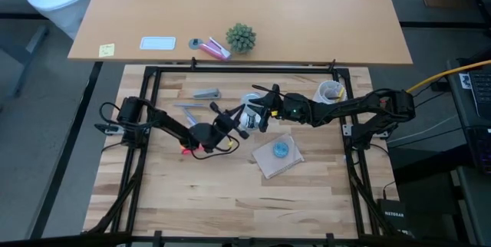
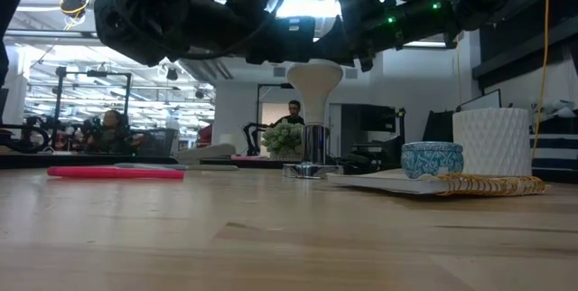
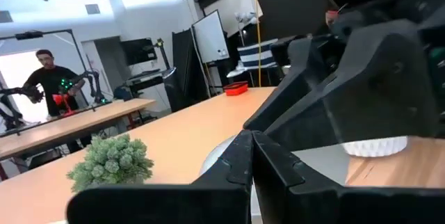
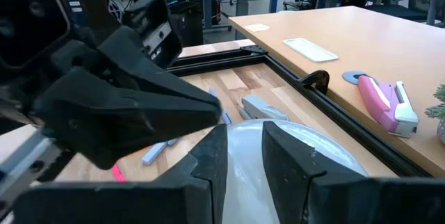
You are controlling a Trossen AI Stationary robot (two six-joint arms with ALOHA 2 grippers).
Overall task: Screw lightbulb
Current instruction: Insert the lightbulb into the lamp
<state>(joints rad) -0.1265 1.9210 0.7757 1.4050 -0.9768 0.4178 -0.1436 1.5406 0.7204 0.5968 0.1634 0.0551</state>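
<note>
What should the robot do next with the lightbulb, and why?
Probably the right gripper should twist the lightbulb a little. It is partly open at the bulb's top, and the bulb stands upright in the socket. The left gripper is shut and is moving beside it.

The bench (image 1: 230,193) is seen from directly above in the high view, with both arms entering from the sides. In the low view it is seen from surface height, level across the wood toward the room behind. The left wrist view is taken close behind the left gripper (image 3: 252,156), facing a small plant (image 3: 111,161). The right wrist view is taken close behind the right gripper (image 4: 245,156), facing the opposite arm. The lightbulb (image 2: 314,81) at bench centre is shared by the high, low and right wrist views.
</note>
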